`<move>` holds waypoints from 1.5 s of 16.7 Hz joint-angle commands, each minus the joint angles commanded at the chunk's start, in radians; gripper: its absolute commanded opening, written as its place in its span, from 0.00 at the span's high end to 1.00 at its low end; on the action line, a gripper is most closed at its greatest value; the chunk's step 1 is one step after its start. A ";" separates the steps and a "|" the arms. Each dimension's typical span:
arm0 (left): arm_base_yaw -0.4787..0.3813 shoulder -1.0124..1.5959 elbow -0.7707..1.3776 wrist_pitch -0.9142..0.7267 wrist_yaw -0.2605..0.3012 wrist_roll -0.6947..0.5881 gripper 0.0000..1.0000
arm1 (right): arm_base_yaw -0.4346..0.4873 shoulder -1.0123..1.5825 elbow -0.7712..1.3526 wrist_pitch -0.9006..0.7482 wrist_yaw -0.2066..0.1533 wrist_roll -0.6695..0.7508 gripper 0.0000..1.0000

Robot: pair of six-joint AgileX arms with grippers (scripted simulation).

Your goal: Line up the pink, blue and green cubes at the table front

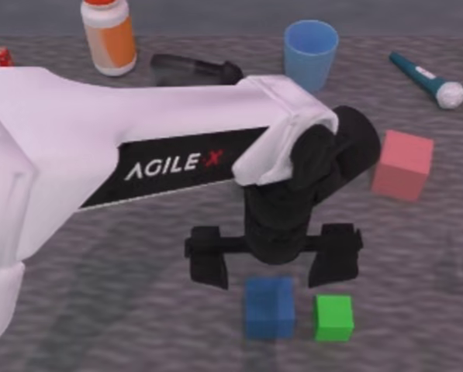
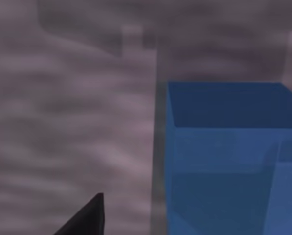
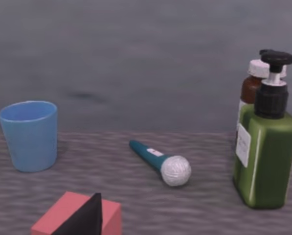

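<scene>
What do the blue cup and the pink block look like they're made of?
The blue cup looks like smooth plastic: thin even wall, uniform colour, a soft sheen. The pink cube has flat, matte faces with no grain or shine, so maybe painted wood, foam or plastic; its look leaves that open.

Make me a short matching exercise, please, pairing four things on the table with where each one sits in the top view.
Things:
1. pink cube
2. blue cube
3. green cube
4. blue cup

Places:
A. at the table front, right beside the blue cube
B. at the back of the table, near the middle
C. at the table front, just below the open left gripper
D. alone on the right side, well behind the front row

Pairs: 1-D, 2-C, 3-A, 4-B
</scene>
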 joint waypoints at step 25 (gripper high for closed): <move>0.634 -1.350 -1.061 0.627 -0.017 0.434 0.00 | 0.136 1.516 1.297 -0.864 0.011 -0.659 0.00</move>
